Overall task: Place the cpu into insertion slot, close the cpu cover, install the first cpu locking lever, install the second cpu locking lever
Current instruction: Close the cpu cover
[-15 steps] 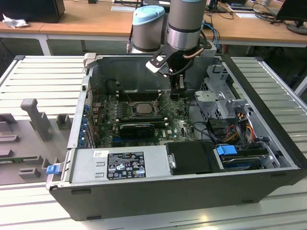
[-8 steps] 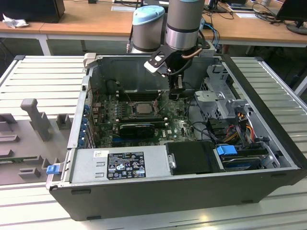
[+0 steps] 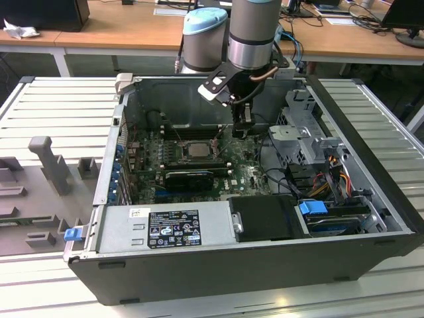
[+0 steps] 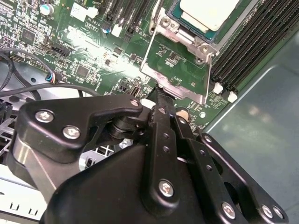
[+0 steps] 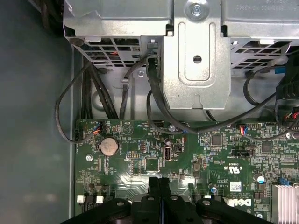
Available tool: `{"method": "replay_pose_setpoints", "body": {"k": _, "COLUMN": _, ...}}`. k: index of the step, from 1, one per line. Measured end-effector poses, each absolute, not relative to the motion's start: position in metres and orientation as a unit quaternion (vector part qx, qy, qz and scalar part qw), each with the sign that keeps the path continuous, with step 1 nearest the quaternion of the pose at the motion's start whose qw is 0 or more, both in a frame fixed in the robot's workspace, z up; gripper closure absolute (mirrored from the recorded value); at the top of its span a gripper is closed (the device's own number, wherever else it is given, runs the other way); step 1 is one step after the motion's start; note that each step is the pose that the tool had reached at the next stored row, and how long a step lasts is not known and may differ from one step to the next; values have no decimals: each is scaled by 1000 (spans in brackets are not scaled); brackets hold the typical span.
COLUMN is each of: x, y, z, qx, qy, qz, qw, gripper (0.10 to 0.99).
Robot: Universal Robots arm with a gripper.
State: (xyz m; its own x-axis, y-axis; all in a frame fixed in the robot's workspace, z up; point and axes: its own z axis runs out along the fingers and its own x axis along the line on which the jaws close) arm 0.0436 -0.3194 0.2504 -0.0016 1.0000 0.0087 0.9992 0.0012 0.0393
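The cpu [image 3: 197,149] [image 4: 210,11], a pale metallic square, lies in the insertion slot [image 3: 182,151] [image 4: 180,17] on the green board. The cpu cover [image 4: 168,80], a silver frame with a big window, stands raised off the slot on the side toward my gripper. My gripper [image 3: 242,129] [image 4: 161,91] [image 5: 159,179] hangs inside the case, on the exterior view's right of the slot. Its black fingers are pressed together, shut, with their tips at the cover's free edge. Whether the tips touch that edge I cannot tell. Nothing shows between them.
Long black memory slots [image 4: 243,42] run beside the slot, next to the case wall [image 4: 261,116]. Black cables [image 5: 154,98] hang from a metal drive cage [image 5: 196,56] close to the gripper. A black expansion card [image 3: 189,177] sits in front of the slot.
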Motion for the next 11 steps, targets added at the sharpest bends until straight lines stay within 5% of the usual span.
{"method": "replay_pose_setpoints", "body": {"k": 11, "x": 40, "y": -319, "z": 250, "qx": 707, "qy": 707, "qz": 17, "qw": 11, "gripper": 980}}
